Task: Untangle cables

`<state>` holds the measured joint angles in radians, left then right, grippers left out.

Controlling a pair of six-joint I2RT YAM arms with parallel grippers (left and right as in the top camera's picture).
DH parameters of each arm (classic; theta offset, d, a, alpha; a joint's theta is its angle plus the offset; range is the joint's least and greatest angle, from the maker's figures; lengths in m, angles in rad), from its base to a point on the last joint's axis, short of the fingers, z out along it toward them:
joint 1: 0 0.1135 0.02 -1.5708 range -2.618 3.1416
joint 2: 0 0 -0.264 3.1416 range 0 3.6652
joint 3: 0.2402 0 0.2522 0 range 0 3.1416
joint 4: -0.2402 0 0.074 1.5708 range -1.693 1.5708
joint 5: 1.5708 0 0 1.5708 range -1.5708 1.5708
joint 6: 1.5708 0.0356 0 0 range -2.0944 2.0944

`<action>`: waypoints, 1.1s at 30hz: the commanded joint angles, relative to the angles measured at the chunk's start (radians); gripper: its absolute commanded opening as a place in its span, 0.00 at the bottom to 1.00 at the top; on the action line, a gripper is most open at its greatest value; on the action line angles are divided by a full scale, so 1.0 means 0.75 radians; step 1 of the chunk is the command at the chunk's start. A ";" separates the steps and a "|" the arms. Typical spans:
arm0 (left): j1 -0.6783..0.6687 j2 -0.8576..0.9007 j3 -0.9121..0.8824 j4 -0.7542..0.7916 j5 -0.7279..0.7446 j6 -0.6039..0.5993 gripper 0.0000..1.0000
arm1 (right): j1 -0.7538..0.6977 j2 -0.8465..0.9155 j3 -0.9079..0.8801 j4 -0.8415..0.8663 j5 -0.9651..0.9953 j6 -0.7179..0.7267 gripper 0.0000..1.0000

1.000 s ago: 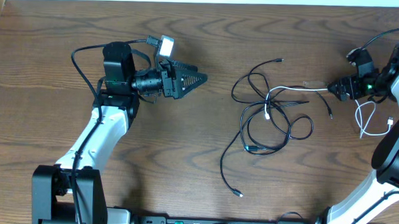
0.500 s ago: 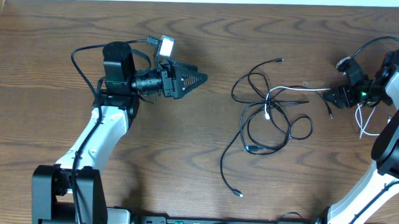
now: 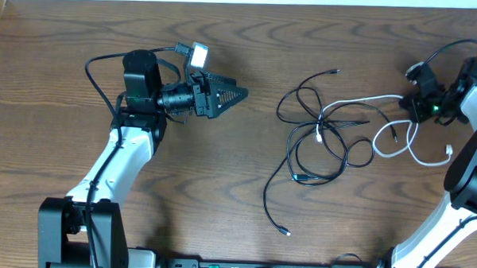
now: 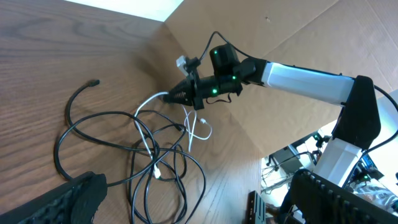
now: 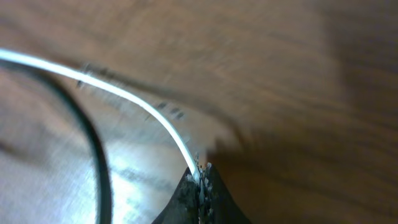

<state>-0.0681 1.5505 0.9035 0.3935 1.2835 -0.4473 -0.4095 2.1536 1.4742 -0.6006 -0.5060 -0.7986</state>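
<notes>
the right tool (image 5: 200,182) is pinched shut on the white cable (image 5: 124,92). the cable stretches leftward from it into the knotted black cables (image 3: 322,121) mid-surface (image 3: 221,189). the left tool (image 3: 240,93) gapes empty, well left of the knot.

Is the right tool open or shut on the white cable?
Shut on it: in its wrist view the right tool pinches the white cable between closed tips.
</notes>
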 commanded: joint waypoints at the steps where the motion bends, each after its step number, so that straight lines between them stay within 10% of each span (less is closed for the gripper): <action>1: -0.001 0.012 -0.007 0.005 0.008 0.012 0.99 | -0.021 -0.036 0.039 0.067 -0.027 0.247 0.01; 12: -0.001 0.012 -0.007 0.005 0.008 0.012 0.99 | -0.173 -0.215 0.109 0.383 -0.026 0.860 0.01; 21: -0.001 0.012 -0.007 0.005 0.008 0.012 0.99 | -0.320 -0.230 0.109 0.377 -0.003 0.975 0.01; 33: -0.001 0.012 -0.007 0.005 0.008 0.012 0.99 | -0.419 -0.230 0.109 0.288 0.669 0.977 0.01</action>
<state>-0.0681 1.5505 0.9035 0.3935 1.2835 -0.4473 -0.6994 1.9831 1.5478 -0.3779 -0.2001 -0.0830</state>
